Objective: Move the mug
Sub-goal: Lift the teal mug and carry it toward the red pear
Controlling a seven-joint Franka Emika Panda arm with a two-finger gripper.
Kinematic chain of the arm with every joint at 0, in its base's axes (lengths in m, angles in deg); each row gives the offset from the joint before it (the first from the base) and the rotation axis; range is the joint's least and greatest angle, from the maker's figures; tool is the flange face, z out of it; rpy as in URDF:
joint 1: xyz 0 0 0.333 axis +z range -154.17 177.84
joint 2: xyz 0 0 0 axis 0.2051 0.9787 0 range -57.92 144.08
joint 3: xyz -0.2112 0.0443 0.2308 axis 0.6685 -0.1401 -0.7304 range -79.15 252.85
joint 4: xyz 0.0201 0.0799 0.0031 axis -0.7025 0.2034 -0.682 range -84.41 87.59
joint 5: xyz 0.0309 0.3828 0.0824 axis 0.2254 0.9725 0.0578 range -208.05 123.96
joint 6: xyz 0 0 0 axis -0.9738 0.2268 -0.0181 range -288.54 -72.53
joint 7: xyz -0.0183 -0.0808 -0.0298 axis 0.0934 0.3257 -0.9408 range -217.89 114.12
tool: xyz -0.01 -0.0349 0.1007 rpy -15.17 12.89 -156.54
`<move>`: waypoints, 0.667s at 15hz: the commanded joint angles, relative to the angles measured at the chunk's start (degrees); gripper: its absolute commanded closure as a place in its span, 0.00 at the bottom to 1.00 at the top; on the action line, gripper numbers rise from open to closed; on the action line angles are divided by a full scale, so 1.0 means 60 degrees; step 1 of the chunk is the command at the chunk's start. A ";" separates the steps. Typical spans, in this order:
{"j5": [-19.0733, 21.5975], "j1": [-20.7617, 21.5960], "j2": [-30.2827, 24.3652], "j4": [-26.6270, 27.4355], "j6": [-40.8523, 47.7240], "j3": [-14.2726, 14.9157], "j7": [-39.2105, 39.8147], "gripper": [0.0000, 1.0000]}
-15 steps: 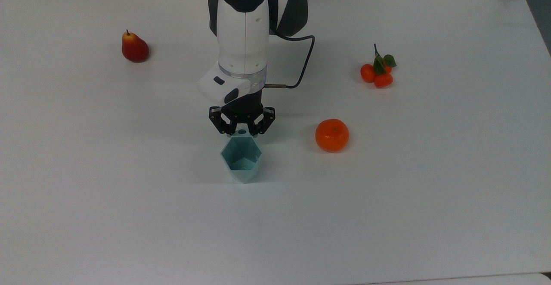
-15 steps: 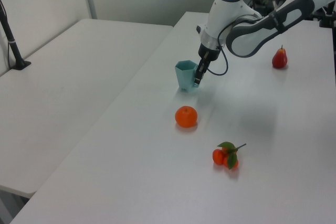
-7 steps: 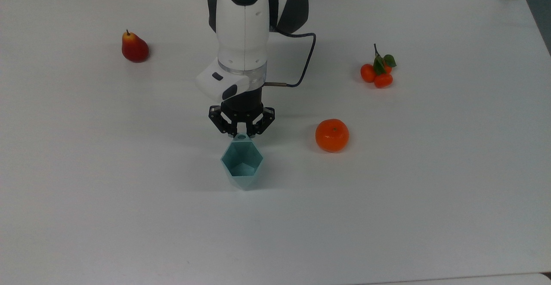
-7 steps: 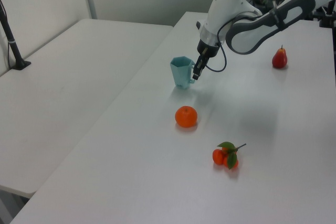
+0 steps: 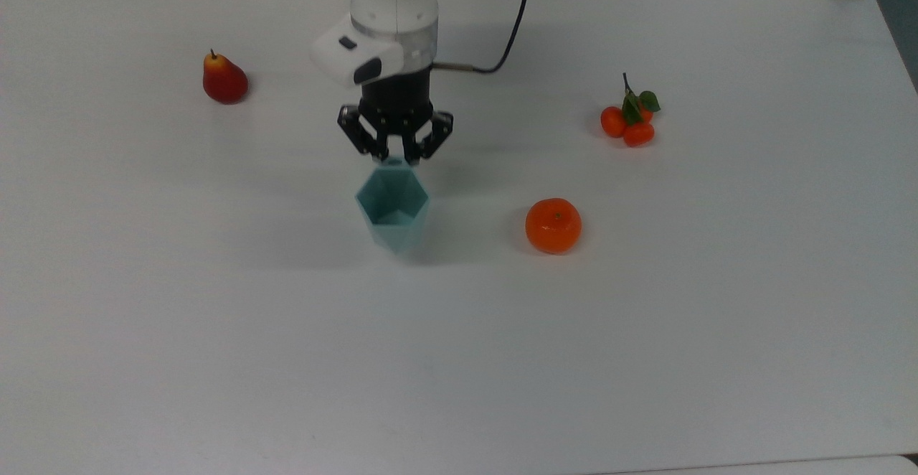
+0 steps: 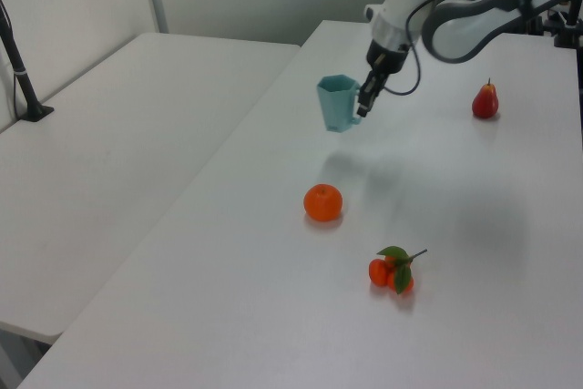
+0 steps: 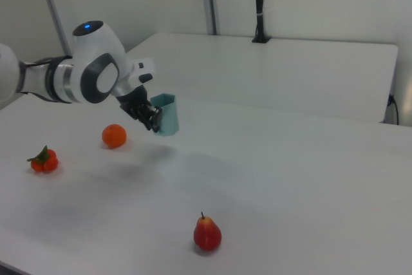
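Now: mug (image 6: 339,104) held clear of the desk (image 5: 645,331), upright.
We see the gripper (image 5: 395,155) pinched onto the mug's handle side, fingers nearly together; its shadow falls on the desk's middle. We note the orange (image 5: 553,225) nearby, tangerine cluster (image 5: 629,120) and pear (image 5: 224,79) nearer opposite desk edges.

Matt pale-teal mug (image 5: 392,211), perhaps ceramic; smooth white table (image 5: 645,331); glossy pear (image 5: 224,79).
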State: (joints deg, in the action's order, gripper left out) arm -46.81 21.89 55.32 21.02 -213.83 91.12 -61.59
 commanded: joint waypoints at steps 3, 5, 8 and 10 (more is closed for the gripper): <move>-0.0086 0.0096 -0.2331 0.3146 0.0121 0.0035 -0.0727 0.95; -0.0086 0.0081 -0.2376 0.3528 0.0106 0.0035 -0.1047 0.95; -0.0086 0.0096 -0.2318 0.3851 0.0076 0.0035 -0.1122 0.93; -0.0086 0.0096 -0.2303 0.3896 0.0106 0.0035 -0.1122 0.82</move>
State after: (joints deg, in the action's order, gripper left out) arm -46.86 21.87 43.13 42.55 -212.94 91.12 -66.78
